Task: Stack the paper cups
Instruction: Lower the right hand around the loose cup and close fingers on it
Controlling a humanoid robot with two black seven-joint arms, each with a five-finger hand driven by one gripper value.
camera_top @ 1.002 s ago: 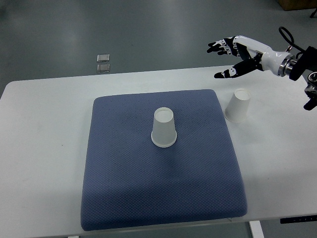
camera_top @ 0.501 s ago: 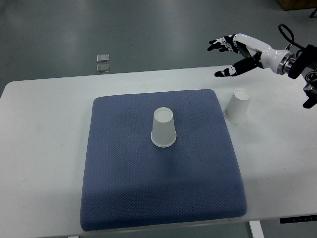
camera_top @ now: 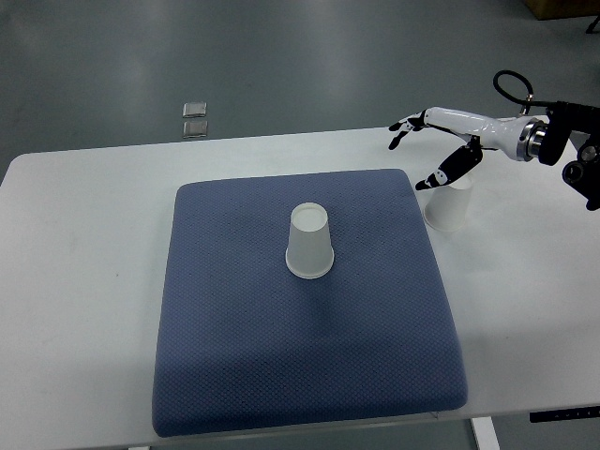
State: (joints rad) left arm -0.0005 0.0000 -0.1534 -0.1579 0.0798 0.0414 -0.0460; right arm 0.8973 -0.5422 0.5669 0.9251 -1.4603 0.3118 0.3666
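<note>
A white table (camera_top: 84, 281) carries a dark blue square mat (camera_top: 309, 366) that fills most of its middle. On the mat, a little toward its far side and close to its centre, a white paper cup (camera_top: 310, 242) stands upside down, its wide rim pressed into the fabric and its narrower base facing up. A second paper cup (camera_top: 450, 208) of the same kind, also upside down, stands on the bare table just beside the mat's far right corner, not touching the mat as far as can be seen. The right hand (camera_top: 441, 145) reaches in from the right edge on a white and black arm and hangs over this second cup, with its fingers (camera_top: 405, 125) spread and stretched out to the left and its thumb angled down toward the cup's upturned base; whether the thumb tip touches the cup cannot be told, and the hand grips nothing. The two cups are well apart from each other. On the grey floor (camera_top: 281, 56) beyond the table's far edge lie two small pale squares (camera_top: 195, 119), one just behind the other.
</note>
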